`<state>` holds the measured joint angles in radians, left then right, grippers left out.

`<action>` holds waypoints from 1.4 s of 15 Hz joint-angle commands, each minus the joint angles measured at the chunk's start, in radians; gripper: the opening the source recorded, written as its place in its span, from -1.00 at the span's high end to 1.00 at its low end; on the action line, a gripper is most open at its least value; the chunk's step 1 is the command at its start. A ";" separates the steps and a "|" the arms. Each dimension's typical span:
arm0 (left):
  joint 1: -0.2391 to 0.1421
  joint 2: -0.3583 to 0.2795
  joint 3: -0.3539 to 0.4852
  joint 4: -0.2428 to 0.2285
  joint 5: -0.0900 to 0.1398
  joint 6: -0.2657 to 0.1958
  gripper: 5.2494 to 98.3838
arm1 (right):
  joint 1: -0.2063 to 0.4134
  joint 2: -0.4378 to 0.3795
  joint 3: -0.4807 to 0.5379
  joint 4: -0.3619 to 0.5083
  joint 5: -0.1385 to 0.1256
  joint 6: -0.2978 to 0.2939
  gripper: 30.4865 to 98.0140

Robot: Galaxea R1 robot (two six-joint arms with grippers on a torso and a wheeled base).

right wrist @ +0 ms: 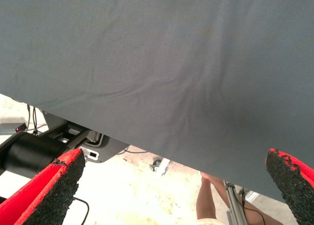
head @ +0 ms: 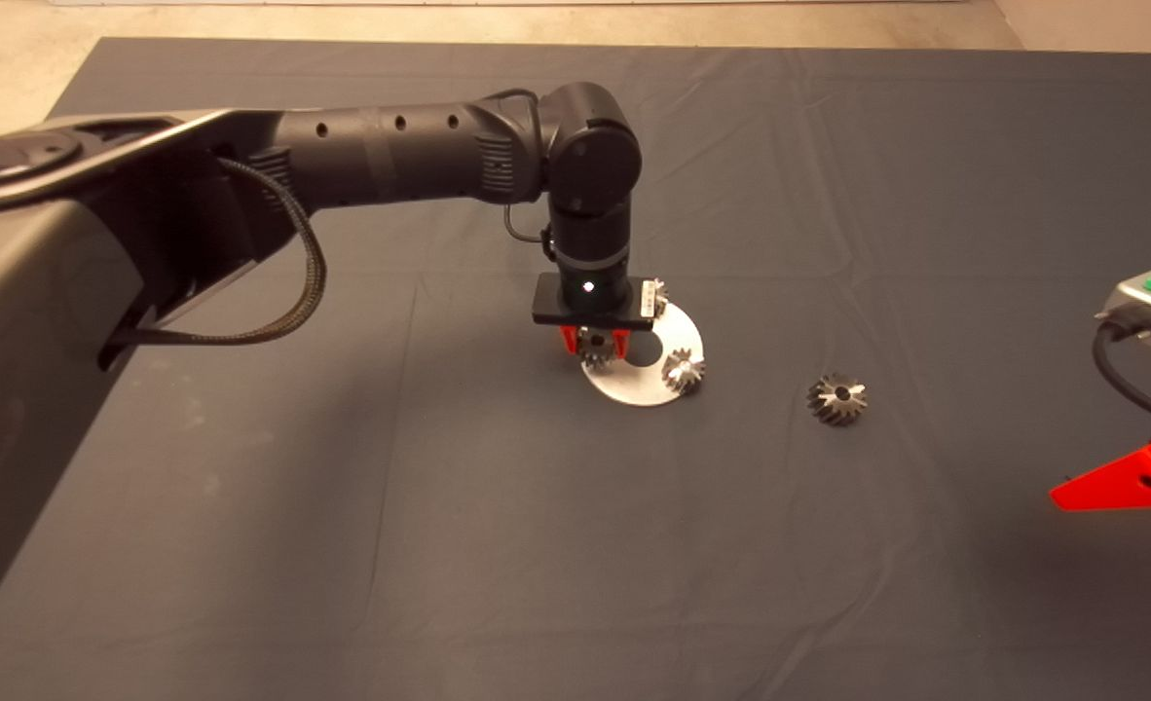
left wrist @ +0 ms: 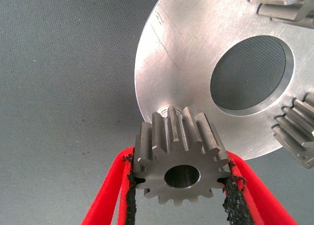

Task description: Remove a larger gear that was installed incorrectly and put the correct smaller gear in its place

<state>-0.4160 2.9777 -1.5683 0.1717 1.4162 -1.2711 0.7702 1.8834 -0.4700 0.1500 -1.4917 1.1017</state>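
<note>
Left gripper (head: 596, 342) stands over the round metal plate (head: 678, 336) at mat centre, its fingers (left wrist: 239, 186) pinching the smaller gear (left wrist: 179, 162) across opposite tooth flanks. The gear hangs above the plate's rim at roughly 8 o'clock of the plate's centre hole (left wrist: 251, 72); a short peg appears to show just beneath it, though seating cannot be confirmed. Two other small gears (head: 684, 371) occupy the plate at about 5 and 12 o'clock.

The larger gear (head: 837, 399) lies flat on the mat (head: 439, 545), well apart at 3 o'clock of the plate, so removal looks complete.

Handling judgement: solid steel, rigid, dense for its bulk, slick on its faces; the toothed flanks give the pads purchase, and the grip should stay square so the bore drops true.

Right gripper (right wrist: 171, 186) is parked at the mat's right edge, fingers spread, holding nothing
</note>
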 commanded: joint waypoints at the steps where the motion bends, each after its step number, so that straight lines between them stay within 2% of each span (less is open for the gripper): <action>1: -0.024 0.002 0.009 -0.003 0.000 -0.002 0.28 | 0.017 -0.002 0.004 0.036 0.001 0.009 -0.99; 4: -0.026 0.002 0.012 -0.004 0.001 0.002 0.25 | 0.017 -0.001 0.004 0.036 0.002 0.008 -0.99; 5: -0.029 0.001 0.018 -0.004 0.004 0.004 0.18 | 0.017 -0.002 0.004 0.036 0.002 0.009 -0.99; 6: -0.036 0.001 0.038 -0.018 0.020 0.003 0.17 | 0.017 -0.002 0.004 0.036 0.001 0.007 -0.99; 8: -0.173 -0.001 0.140 -0.051 0.114 -0.019 0.14 | 0.017 -0.002 0.004 0.034 0.001 0.007 -0.99; 9: -0.203 -0.005 0.181 -0.051 0.164 -0.058 0.09 | 0.017 -0.003 0.004 0.035 0.001 0.007 -0.99; 10: -0.208 -0.009 0.212 -0.051 0.187 -0.073 0.07 | 0.017 -0.006 0.004 0.036 0.001 0.007 -0.99; 11: -0.208 -0.012 0.281 -0.052 0.191 -0.088 0.07 | 0.017 -0.008 0.004 0.036 0.001 0.007 -0.99; 12: -0.207 -0.042 0.361 -0.052 0.191 -0.135 -0.01 | 0.017 -0.013 0.004 0.036 0.002 0.008 -0.99; 14: -0.208 -0.187 0.569 -0.052 0.181 -0.242 -0.04 | 0.017 -0.023 0.004 0.036 0.002 0.007 -0.99; 18: -0.211 -0.467 0.966 -0.052 0.184 -0.397 -0.14 | 0.017 -0.025 0.005 0.036 0.002 0.007 -0.99; 20: -0.213 -0.574 1.085 -0.054 0.190 -0.460 -0.23 | 0.014 -0.026 0.007 0.036 0.004 0.010 -0.99; 21: -0.213 -0.640 1.123 -0.054 0.181 -0.468 -0.23 | 0.013 -0.019 0.007 0.034 0.005 0.027 -0.99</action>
<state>-0.5970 2.6263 -0.7647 0.1345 1.5306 -1.5704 0.7702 1.8613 -0.4694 0.1500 -1.4913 1.1017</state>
